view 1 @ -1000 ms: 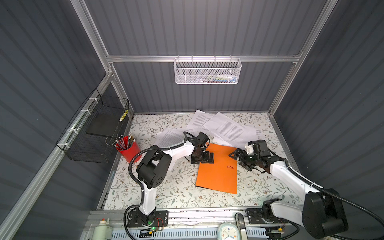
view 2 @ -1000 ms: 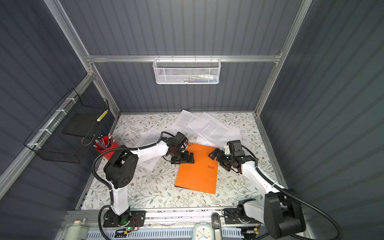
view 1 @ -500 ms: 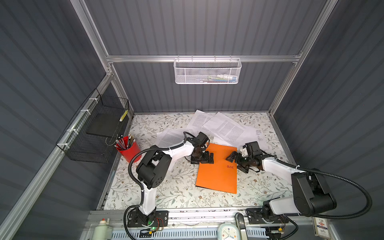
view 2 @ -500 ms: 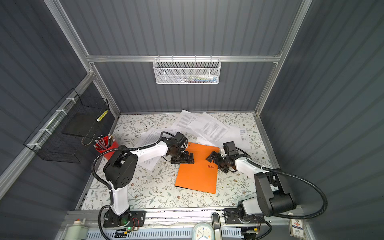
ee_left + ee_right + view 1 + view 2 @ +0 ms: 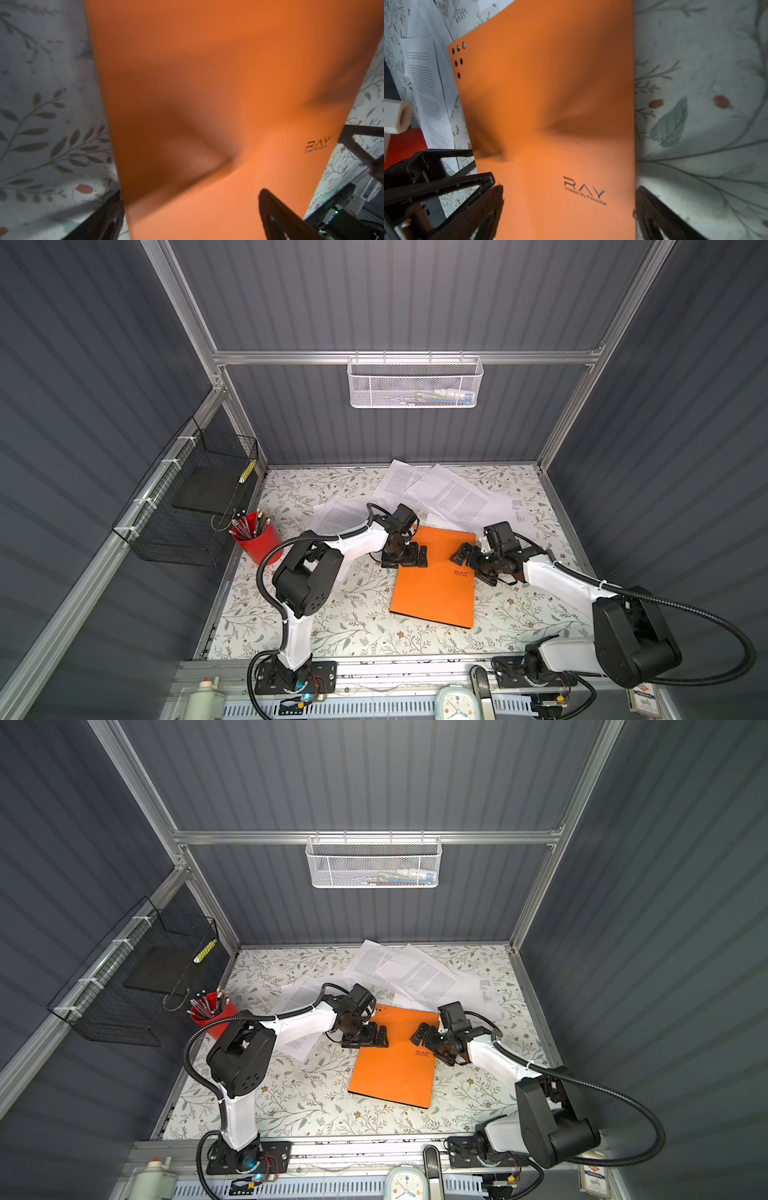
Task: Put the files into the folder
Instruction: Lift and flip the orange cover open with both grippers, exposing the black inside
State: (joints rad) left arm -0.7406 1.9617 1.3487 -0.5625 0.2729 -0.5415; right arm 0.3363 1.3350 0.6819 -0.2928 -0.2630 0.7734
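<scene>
Table: We see a floral-patterned tabletop (image 5: 353,626), bare along its near edge.
Folder: The flat orange folder (image 5: 436,589) with a small dark logo lies closed, a little askew, mid-table between the two arms in both top views.
Right gripper: The black right gripper (image 5: 473,566) sits low at the folder's right edge beside the logo. Its jaws are spread wide and clamp nothing. One finger (image 5: 652,218) is over the tablecloth and the other is over the orange cover. We cannot tell whether it touches.
Left gripper: The black left gripper (image 5: 406,559) sits low at the folder's left edge, nearer the far corner. Its jaws are also spread wide and grasp nothing.
Files: The loose white printed sheets (image 5: 453,497) lie overlapping beyond the folder, all outside it. One reaches its far edge and another runs under the left arm.
Left side: A red cup of pens (image 5: 259,539) stands below a black wire basket (image 5: 195,506).
Far wall: A white mesh basket (image 5: 415,383) hangs there.
</scene>
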